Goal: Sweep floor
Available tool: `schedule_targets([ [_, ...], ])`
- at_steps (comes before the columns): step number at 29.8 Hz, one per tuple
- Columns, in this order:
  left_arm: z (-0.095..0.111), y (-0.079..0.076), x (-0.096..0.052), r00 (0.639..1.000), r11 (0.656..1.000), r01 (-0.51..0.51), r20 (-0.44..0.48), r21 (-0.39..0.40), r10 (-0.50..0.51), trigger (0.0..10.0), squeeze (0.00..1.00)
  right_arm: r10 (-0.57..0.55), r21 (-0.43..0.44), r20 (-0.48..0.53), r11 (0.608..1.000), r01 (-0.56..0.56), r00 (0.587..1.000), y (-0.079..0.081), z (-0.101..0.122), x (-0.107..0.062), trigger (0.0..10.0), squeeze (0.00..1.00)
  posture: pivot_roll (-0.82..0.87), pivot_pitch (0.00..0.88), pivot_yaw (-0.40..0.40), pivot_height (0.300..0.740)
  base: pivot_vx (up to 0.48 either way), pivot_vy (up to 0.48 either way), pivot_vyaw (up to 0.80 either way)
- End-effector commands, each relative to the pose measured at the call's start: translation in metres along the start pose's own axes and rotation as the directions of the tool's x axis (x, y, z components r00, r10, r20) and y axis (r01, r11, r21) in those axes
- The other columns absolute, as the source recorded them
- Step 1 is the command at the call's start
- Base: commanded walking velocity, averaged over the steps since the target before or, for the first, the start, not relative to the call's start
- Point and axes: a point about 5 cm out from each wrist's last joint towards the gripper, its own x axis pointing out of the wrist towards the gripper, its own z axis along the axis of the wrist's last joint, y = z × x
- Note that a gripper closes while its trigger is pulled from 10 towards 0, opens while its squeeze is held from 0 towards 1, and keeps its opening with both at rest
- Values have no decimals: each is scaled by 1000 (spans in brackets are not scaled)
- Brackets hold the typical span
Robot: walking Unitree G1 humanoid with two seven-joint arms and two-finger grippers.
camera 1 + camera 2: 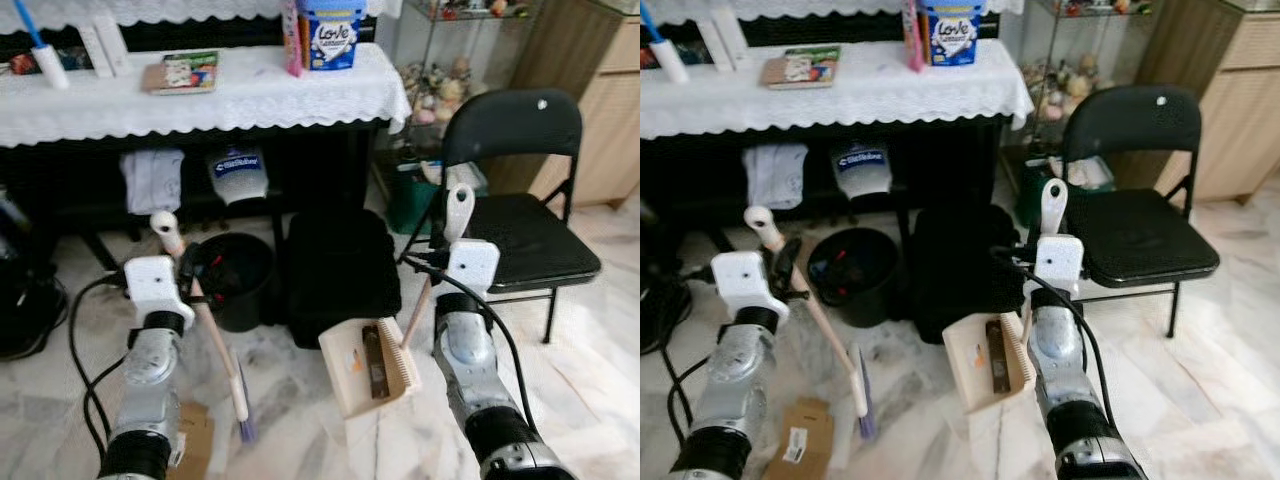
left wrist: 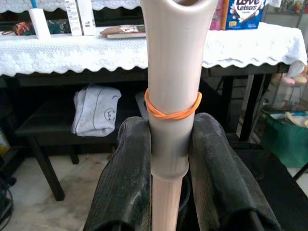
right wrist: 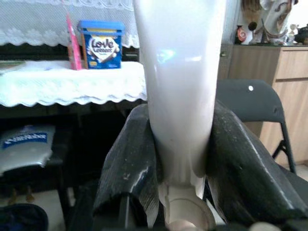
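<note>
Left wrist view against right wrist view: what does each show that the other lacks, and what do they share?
Left wrist view alone: the left gripper clamped on the broom handle just below an orange rubber band, and a folded white cloth on a low shelf.

Right wrist view alone: the right gripper clamped on the dustpan handle, the black folding chair and a wooden cabinet.

Shared: the white lace tablecloth and the blue box standing on it, plus two black fingers squeezing a pale handle.
</note>
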Motion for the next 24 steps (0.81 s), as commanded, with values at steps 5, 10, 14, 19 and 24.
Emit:
schedule_targets([
  [5,16,-10,-4,996,999,26,88,22,-28,10000,0,4,44,42,999,-6,999,5,10,-3,10000,0,58,0,23,740,0,0,450],
  [10,15,-23,-8,994,997,78,75,29,-80,10000,0,6,45,38,999,-8,999,4,11,-5,10000,0,46,0,32,740,0,0,251],
  [14,14,-34,-14,992,994,107,70,26,-108,10000,0,-7,38,25,999,6,1000,-3,11,-12,10000,0,35,0,44,740,0,0,0],
  [19,15,-50,-14,984,986,168,60,10,-168,10000,0,-50,31,7,998,50,999,-12,9,-19,10000,0,17,0,78,740,0,0,356],
  [24,17,-52,-9,981,983,182,57,23,-183,10000,0,-63,38,0,997,63,998,-10,12,-18,10000,0,-23,0,94,740,0,0,641],
])
